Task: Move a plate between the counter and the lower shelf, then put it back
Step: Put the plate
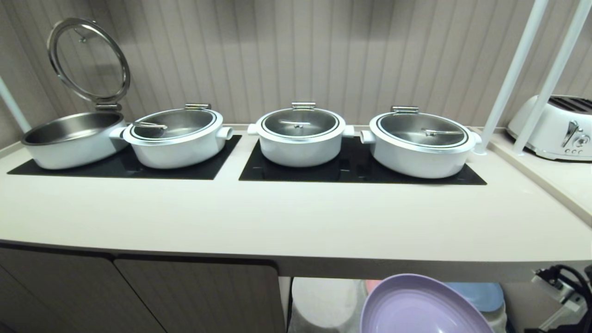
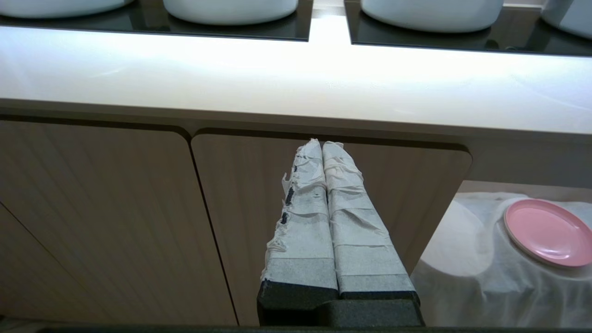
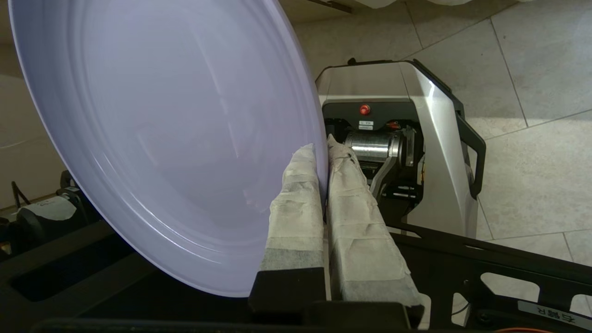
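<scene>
Plate (image 3: 162, 138): round, smooth glossy lilac plastic, rim pinched in right gripper (image 3: 322, 150).

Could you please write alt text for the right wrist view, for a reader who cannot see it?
The right gripper is shut on the rim of the lilac plate, held tilted on edge. Beyond them are the robot's base and a tiled floor.
</scene>
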Tool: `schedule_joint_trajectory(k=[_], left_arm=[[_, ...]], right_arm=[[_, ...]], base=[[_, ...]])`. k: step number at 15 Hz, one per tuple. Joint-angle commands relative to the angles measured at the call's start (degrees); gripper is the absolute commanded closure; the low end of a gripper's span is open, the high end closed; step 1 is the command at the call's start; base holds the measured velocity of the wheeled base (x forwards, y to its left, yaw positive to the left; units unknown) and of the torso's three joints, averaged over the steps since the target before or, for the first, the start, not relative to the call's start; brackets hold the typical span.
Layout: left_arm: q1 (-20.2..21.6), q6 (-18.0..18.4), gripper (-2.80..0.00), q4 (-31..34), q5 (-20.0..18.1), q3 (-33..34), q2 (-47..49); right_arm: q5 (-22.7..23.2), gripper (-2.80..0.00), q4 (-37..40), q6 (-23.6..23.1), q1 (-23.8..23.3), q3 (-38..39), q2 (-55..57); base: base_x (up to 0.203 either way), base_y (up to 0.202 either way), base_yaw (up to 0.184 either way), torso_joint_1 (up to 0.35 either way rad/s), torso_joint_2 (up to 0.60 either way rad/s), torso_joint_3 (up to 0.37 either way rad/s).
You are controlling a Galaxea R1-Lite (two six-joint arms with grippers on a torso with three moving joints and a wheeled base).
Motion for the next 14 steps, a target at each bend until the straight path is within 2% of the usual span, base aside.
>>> schedule_joint_trajectory(k=[1, 9, 14], left_arm=[[0.0, 0.0, 0.00, 0.0, 0.0, 0.0, 0.0], [0.0, 0.0, 0.00, 0.0, 0.0, 0.0, 0.0], [0.0, 0.0, 0.00, 0.0, 0.0, 0.0, 0.0]], right_arm=[[0.1, 0.00, 0.0, 0.2, 0.0, -0.1, 0.1], [0.1, 0.00, 0.1, 0.2, -0.2, 0.0, -0.2], [0.1, 0.00, 0.1, 0.4, -1.3, 0.2, -0.5]], base=[[0.000, 0.000, 0.000, 0.153, -0.31, -0.154], [0.000, 0.000, 0.000, 0.156, -0.31, -0.162], [0.000, 0.000, 0.000, 0.000, 0.00, 0.000]])
